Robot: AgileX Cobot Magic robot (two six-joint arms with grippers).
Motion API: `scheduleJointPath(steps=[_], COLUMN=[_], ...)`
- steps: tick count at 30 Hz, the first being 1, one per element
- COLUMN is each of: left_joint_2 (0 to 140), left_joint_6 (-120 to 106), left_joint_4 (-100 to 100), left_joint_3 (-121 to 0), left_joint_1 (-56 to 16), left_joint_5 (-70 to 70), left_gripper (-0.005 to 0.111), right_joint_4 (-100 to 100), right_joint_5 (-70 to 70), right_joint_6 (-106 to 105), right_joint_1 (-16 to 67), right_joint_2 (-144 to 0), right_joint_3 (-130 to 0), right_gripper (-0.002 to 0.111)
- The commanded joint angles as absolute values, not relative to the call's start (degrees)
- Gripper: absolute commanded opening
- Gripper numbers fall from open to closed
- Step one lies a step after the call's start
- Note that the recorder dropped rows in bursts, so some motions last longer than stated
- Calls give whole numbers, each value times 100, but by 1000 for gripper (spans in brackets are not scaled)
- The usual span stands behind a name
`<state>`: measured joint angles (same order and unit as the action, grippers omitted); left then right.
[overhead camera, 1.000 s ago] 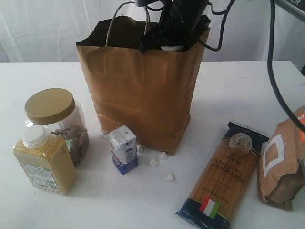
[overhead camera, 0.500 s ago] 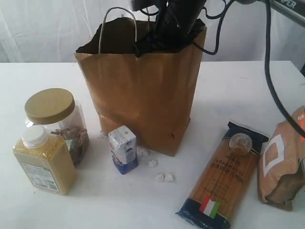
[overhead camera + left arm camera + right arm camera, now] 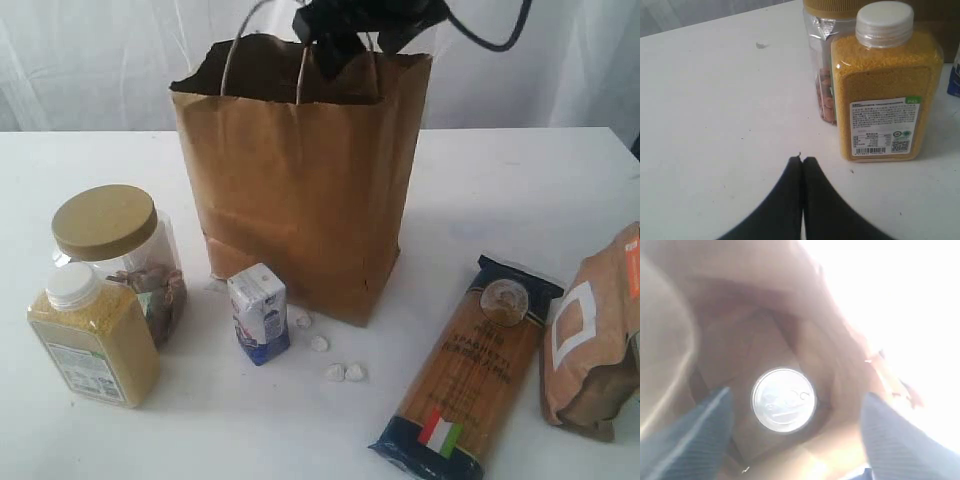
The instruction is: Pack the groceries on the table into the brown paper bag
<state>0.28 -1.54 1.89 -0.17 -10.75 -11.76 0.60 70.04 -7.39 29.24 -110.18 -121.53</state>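
In the outside camera's view, we see the brown paper bag (image 3: 300,190) standing upright and open near the middle of the table (image 3: 520,190). The right gripper (image 3: 352,25) hangs just over the bag's mouth, toward its right side. From here we cannot tell how its jaws stand. Left of the bag a jar (image 3: 112,245) with a gold lid stands upright, and the grain bottle (image 3: 92,340) stands right against it on the near side. A small carton (image 3: 259,313) stands just in front of the bag's lower left corner, with a few white bits (image 3: 344,372) scattered beside it. To the right the spaghetti pack (image 3: 468,372) lies flat, and the pouch (image 3: 590,340) lies just beside it at the frame's edge.

At the left wrist we see the left gripper (image 3: 802,161) low over bare table, its jaws pressed together with nothing between them. The grain bottle and the jar stand just ahead of it, the bottle nearer. A blue sliver of the carton shows at the frame's edge.

At the right wrist we look down into the bag, and the picture is blurred. The can (image 3: 784,400) sits upright on the bag's floor, pull-tab top facing up. The two fingers (image 3: 692,437) stand wide apart above it, so the jaws are open and hold nothing.
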Motion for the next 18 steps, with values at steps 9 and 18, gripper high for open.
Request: scheduleJointPath(steps=[9, 18], left_joint_2=[0, 0], left_joint_6=[-152, -152], left_joint_4=[187, 187], left_joint_3=[0, 0], left_joint_1=[-1117, -1117], left_joint_5=[-1158, -1158], left_gripper=[0, 0], right_joint_4=[47, 313], right_joint_5=[6996, 6996], right_joint_6=[-379, -316], right_joint_1=[2931, 2931], right_joint_2=[-9986, -7634], right_joint_3=[-12067, -10197], right_gripper=[13, 0])
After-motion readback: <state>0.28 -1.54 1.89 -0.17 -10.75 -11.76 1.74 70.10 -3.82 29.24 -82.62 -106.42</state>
